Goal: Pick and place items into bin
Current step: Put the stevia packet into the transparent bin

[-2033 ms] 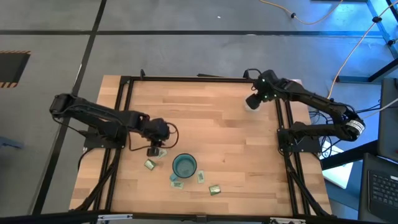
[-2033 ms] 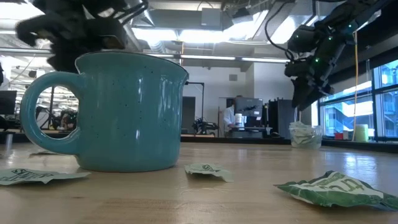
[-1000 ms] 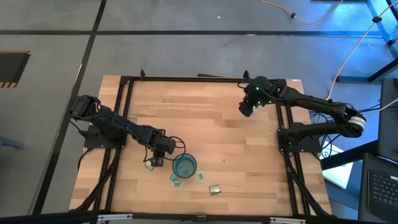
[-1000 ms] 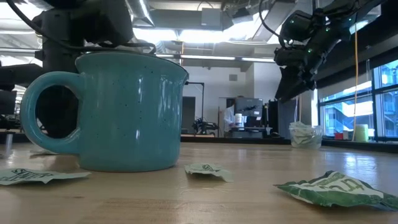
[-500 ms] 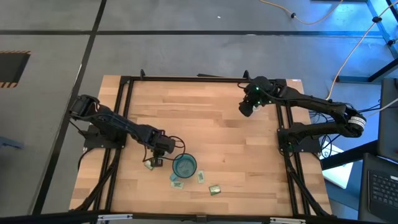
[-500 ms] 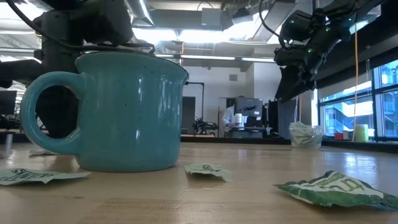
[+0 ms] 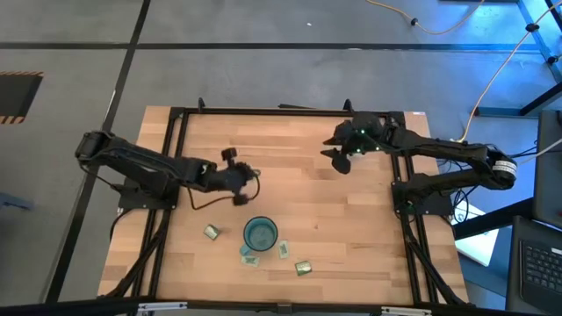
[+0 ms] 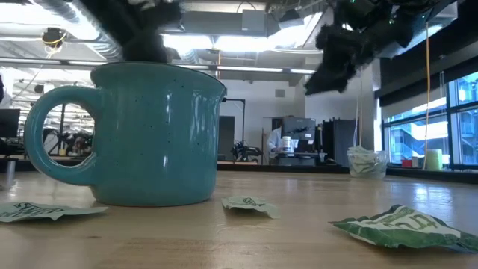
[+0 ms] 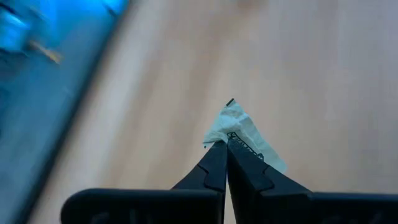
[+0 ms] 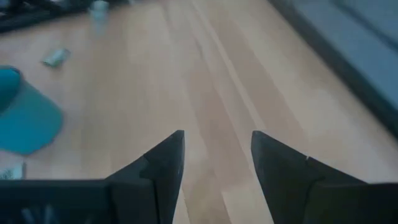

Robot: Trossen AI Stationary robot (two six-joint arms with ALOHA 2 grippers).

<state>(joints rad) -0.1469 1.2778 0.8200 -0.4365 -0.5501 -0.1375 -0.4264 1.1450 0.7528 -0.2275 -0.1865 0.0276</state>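
I find the left pincer [image 9: 227,144] closed tight on one packet [image 9: 247,138], a pale green wrapper pinched by its edge between the fingertips, as the left wrist view shows. In the high view this left pincer [image 7: 239,180] sits above the tabletop [image 7: 290,149], left of centre and above the teal mug [image 7: 261,233], with the arm reaching in from the left edge.

The right pincer [image 10: 214,146] stands with its fingers wide apart and nothing between them. In the high view I place the right pincer [image 7: 338,151] over the far right part of the tabletop, near the rear frame.

Remaining packets lie flat on the tabletop around the mug: one to its left [image 7: 212,232], one just below its rim [image 7: 248,257], one to its lower right [image 7: 284,250] and one farther right [image 7: 303,268]. The low view shows the mug [image 8: 142,134] upright, with a crumpled green packet [image 8: 399,226] in the foreground to the right.

The bin [image 8: 367,163], a whitish translucent cup holding packets, stands far back on the right side of the tabletop in the low view. I cannot make it out in the high view.
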